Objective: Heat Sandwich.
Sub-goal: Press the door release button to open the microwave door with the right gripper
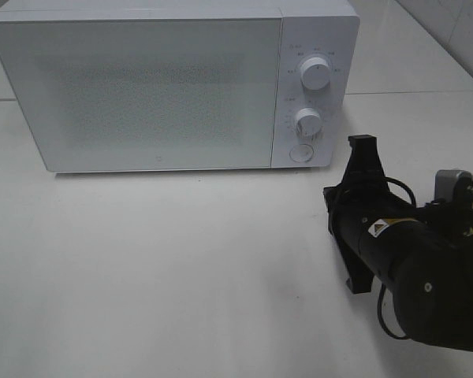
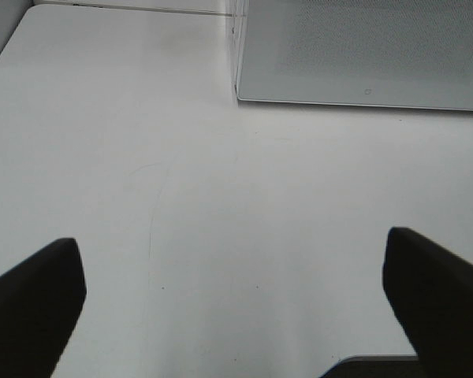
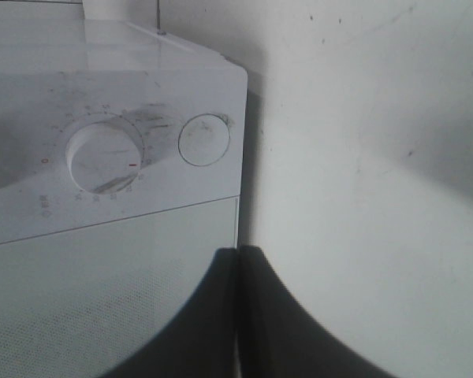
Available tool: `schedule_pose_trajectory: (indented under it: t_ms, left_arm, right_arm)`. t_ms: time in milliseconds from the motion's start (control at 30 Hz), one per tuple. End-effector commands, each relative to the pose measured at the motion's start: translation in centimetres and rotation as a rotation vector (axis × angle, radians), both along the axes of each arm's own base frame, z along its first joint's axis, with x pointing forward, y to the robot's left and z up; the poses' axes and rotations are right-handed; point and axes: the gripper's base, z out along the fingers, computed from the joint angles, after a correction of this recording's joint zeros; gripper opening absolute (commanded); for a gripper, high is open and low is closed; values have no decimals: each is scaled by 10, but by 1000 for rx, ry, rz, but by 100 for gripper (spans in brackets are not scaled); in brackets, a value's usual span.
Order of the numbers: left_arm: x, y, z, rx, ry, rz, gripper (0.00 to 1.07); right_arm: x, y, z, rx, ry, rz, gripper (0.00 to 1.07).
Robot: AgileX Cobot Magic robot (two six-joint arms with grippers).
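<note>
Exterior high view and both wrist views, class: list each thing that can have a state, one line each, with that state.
White box-shaped microwave oven: door closed.
Round white button at the oven's lower front corner: untouched.
Left hand: open, holding nothing.
Right hand: shut, holding nothing, close to the oven's button corner.

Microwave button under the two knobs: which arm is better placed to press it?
Right. Its end effector, shut, sits close to the round button, which its wrist camera also faces. The left end effector is open over the table, by the other end of the microwave.
</note>
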Motion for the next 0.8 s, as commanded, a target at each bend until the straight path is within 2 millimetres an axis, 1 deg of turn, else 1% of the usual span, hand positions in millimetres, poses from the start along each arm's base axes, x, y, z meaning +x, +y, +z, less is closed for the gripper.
schedule_pose_trajectory:
  t_ms: [33, 133, 267, 300, 333, 367, 467, 567, 633, 800]
  left_arm:
    - [-3, 0, 0, 1, -34, -7, 97]
    - [-3, 0, 0, 1, -34, -7, 97]
    - [-3, 0, 0, 1, -34, -7, 97]
    - [-3, 0, 0, 1, -34, -7, 97]
    - [-3, 0, 0, 1, -34, -7, 97]
    - [-3, 0, 0, 1, -34, -7, 97]
    - [-3, 0, 0, 1, -34, -7, 97]
    - [-3, 0, 0, 1, -34, -7, 97]
    - [-3, 0, 0, 1, -34, -7, 97]
    - [-3, 0, 0, 1, -34, -7, 97]
  right_arm:
    - [5, 8, -2, 36, -12, 15, 0]
    - [13, 15, -9, 44, -4, 4, 0]
    - [22, 17, -11, 52, -4, 7, 0]
    - [29, 16, -11, 64, -11, -4, 0]
    - [33, 16, -10, 66, -19, -2, 0]
    - [33, 16, -10, 66, -19, -2, 0]
    - [47, 12, -7, 73, -26, -1, 0]
    - [51, 8, -6, 71, -30, -5, 0]
    - [58, 3, -6, 77, -12, -28, 0]
    - [68, 3, -9, 70, -18, -18, 0]
